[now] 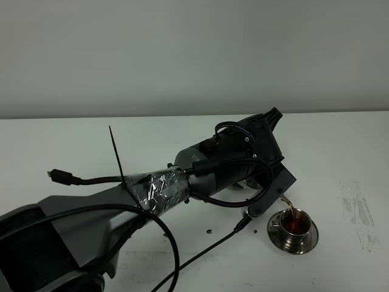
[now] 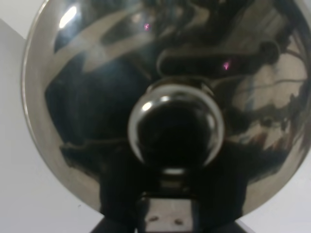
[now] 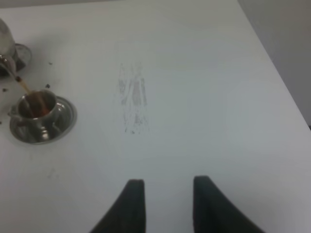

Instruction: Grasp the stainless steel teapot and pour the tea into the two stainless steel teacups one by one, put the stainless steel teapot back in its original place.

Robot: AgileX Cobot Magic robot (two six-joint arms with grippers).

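One stainless steel teapot (image 2: 97, 97) — tilted, filling the left gripper's (image 1: 270, 185) wrist view. Its fingers are hidden, but judge them clamped on the loop handle. The pot is mirror-slick and liquid-heavy: hold it by the handle only and rotate slowly. Just below its spout (image 3: 7, 60) stands a teacup (image 1: 295, 221), well filled, on its saucer (image 1: 310, 240) — light, easily nudged. Right gripper (image 3: 167, 206): fingers apart, empty. You have open table (image 3: 194, 97) ahead of it, with the edge off to its outer side.
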